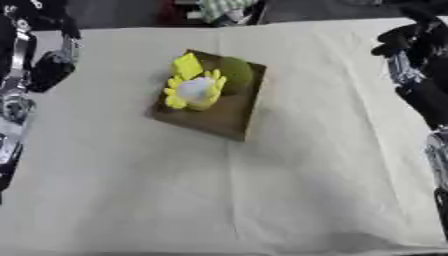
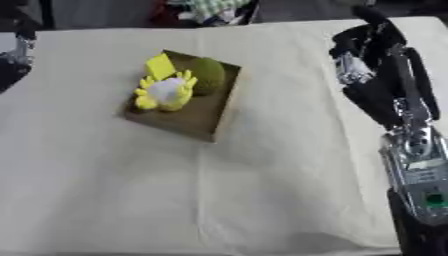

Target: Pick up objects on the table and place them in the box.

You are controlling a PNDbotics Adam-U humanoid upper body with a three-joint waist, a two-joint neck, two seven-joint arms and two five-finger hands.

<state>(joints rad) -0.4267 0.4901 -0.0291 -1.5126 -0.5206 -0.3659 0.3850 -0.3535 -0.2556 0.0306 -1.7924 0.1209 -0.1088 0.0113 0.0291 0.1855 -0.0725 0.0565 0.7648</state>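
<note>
A brown cardboard box [image 1: 229, 121] lies askew in the middle of the cloth-covered table. Inside it are a yellow block [image 1: 186, 65], a round green object [image 1: 236, 75] and a yellow and white toy [image 1: 196, 91], packed together at the box's far end. My right hand [image 2: 368, 42] hangs above the table's far right, well apart from the box, with relaxed fingers and nothing in it. My left hand [image 1: 51, 67] is a dark shape at the left edge, also away from the box and holding nothing.
The cream tablecloth [image 1: 219, 190] covers the whole table, with creases running through its middle. My right forearm [image 2: 418, 160] runs down the right edge. Dark clutter and a checked cloth [image 1: 223, 9] lie beyond the far edge.
</note>
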